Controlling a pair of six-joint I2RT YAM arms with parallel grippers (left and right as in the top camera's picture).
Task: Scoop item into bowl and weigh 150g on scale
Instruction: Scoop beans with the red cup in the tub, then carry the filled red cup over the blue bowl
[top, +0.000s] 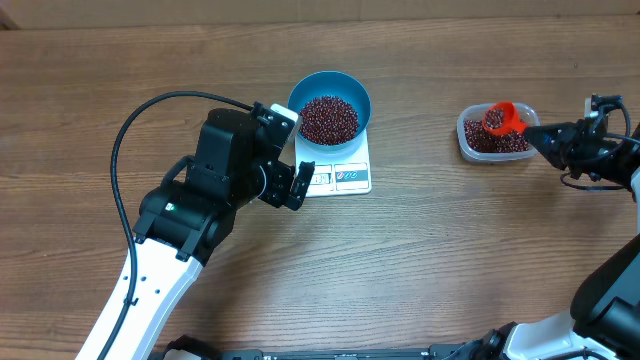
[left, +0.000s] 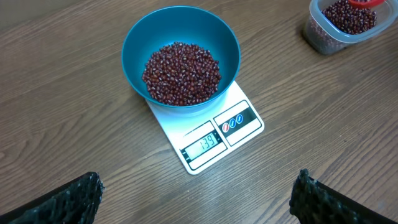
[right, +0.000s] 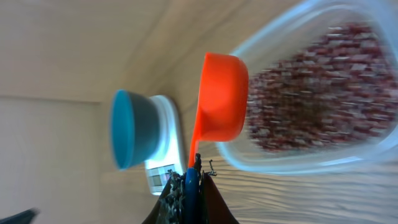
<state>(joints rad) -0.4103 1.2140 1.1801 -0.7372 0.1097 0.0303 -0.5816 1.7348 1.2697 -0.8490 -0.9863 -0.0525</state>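
Smooth round blue bowl (top: 297, 95) of tiny maroon beans (top: 328, 118) sits on the flat white scale (top: 348, 179). Your left gripper (left: 196, 196) gapes wide; your right gripper (right: 189, 186) pinches the glossy orange scoop (top: 500, 118) over the clear tub (top: 468, 146).

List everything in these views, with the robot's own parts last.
bowl: one, bright blue, standing on the scale
beans: many, dark red-brown, one heap in the bowl, more in the tub, a few in the scoop
scale: one, white, on the table under the bowl, display lit
tub: one, clear plastic, on the table on the right arm's side
scoop: one, orange, held over the tub by its handle
table: one, brown wood grain, under everything
cable: one, black, looping off the left arm
left gripper: one, black, open, near the scale, holding nothing
right gripper: one, black, shut on the scoop's handle
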